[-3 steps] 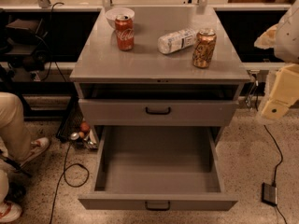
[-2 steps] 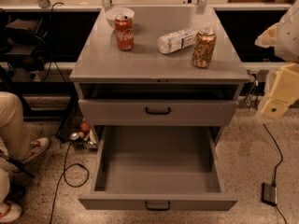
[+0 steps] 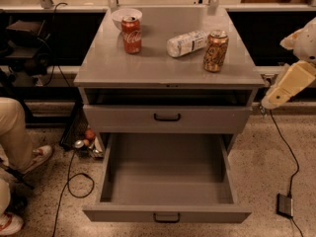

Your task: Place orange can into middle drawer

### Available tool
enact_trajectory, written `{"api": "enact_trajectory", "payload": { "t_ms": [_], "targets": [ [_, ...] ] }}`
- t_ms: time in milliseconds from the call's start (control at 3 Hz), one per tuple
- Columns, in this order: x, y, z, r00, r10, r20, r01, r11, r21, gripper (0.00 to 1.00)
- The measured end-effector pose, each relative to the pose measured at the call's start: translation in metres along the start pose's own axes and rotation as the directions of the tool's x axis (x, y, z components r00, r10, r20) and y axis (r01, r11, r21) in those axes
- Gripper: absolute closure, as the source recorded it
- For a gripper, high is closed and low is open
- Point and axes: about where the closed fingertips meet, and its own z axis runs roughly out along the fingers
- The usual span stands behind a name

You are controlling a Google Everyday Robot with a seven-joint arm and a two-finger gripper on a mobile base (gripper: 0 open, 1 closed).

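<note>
The orange can [image 3: 216,51] stands upright on the right side of the grey cabinet top [image 3: 148,63]. It has a mottled coppery body and a silver rim. The middle drawer [image 3: 167,214] is pulled fully out below, and its deep grey tray shows nothing inside. My gripper [image 3: 285,87] is the cream-coloured arm end at the right edge. It hangs beside the cabinet's right side, about level with the can's top and to its right, apart from it.
A red Coca-Cola can [image 3: 131,34] stands before a white bowl [image 3: 126,16] at the back left. A clear plastic bottle [image 3: 186,43] lies next to the orange can. The upper drawer front [image 3: 167,117] is closed. A person's legs [image 3: 15,147] and cables [image 3: 69,181] are on the floor at left.
</note>
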Motion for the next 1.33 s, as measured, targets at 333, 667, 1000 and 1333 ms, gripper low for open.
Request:
{"api": "enact_trajectory", "payload": {
  "t_ms": [333, 667, 1000, 1333],
  "targets": [
    [0.001, -0.037, 0.041, 0.987, 0.129, 0.094, -0.131, 0.9911, 0.022, 0.00],
    [-0.015, -0.070, 0.089, 0.943, 0.244, 0.228, -0.258, 0.9655, 0.033, 0.00],
    [-0.031, -0.091, 0.111, 0.902, 0.281, 0.329, -0.312, 0.9491, 0.044, 0.00],
    [-0.033, -0.095, 0.113, 0.897, 0.281, 0.340, -0.317, 0.9470, 0.054, 0.00]
  ]
}}
